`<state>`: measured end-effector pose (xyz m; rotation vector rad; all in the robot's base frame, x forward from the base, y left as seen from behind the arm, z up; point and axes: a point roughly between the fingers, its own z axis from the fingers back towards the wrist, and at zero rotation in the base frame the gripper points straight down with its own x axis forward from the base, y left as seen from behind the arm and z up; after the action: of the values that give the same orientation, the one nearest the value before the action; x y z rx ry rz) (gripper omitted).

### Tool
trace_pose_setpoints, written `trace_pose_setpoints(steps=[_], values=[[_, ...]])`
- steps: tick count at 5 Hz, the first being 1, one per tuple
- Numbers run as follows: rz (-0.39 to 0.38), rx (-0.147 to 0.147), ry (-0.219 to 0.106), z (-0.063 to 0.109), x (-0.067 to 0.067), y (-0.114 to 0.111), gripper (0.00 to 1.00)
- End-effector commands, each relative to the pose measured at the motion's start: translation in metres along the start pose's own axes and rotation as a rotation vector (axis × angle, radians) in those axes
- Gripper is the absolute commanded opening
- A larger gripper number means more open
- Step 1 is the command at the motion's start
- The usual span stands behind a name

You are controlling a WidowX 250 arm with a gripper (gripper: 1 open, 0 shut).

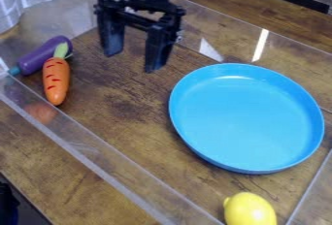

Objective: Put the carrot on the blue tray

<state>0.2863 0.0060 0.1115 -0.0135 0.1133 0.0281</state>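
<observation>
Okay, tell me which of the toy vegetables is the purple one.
The eggplant, at the far left beside the carrot. The carrot is orange.

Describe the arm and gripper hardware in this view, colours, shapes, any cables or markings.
The gripper is black or very dark, with a bulky upper housing and a wide crossbar carrying two blocky, squared fingers. Small grey, metallic-looking details show around the crossbar. The picture is too coarse to make out cables or markings, and the arm above is mostly cropped off.
</observation>
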Motion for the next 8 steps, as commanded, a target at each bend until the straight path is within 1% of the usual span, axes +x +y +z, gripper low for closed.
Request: trace_pose_setpoints(steps=[1, 2, 3, 4, 5, 6, 7, 8], values=[[0.049, -0.011, -0.029, 0.007, -0.001, 0.003, 1.0], [0.066, -0.015, -0.02, 0.006, -0.001, -0.003, 1.0], [0.173, -0.028, -0.011, -0.005, 0.001, 0.004, 1.0], [0.354, -0.059, -0.036, -0.014, -0.007, 0.025, 1.0], [0.563, -0.114, -0.075, -0.023, -0.018, 0.059, 1.0], [0.464, -0.126, -0.075, -0.019, -0.022, 0.079, 1.0], [0.419, -0.118, -0.086, -0.023, -0.017, 0.093, 1.0], [0.449, -0.117, -0.094, -0.035, -0.017, 0.097, 1.0]])
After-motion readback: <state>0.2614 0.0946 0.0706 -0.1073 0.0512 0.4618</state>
